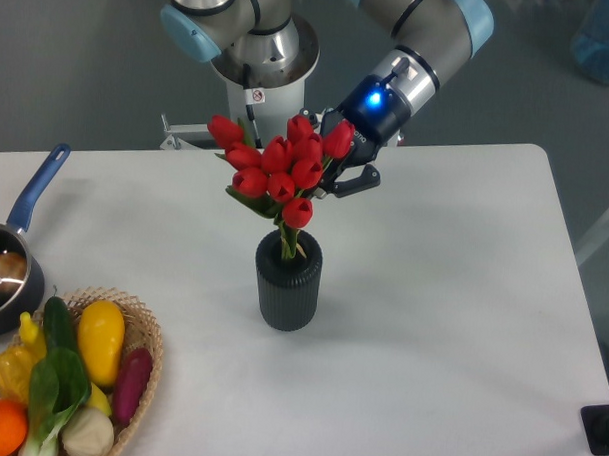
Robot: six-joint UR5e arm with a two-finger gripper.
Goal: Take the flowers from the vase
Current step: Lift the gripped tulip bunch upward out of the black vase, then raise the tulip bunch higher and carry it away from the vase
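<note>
A bunch of red tulips, the flowers (282,171), leans left above the dark grey ribbed vase (289,288) at the table's middle. Only the lower ends of their green stems still reach into the vase's round mouth. My gripper (334,177) comes in from the upper right, just behind the blooms, and is shut on the flowers at the upper stems. A black finger (358,180) shows to the right of the bunch; the other is hidden by the petals.
A dark pan with a blue handle (25,213) sits at the left edge. A wicker basket (146,333) of vegetables and fruit stands at the front left. The robot base (260,56) rises behind the table.
</note>
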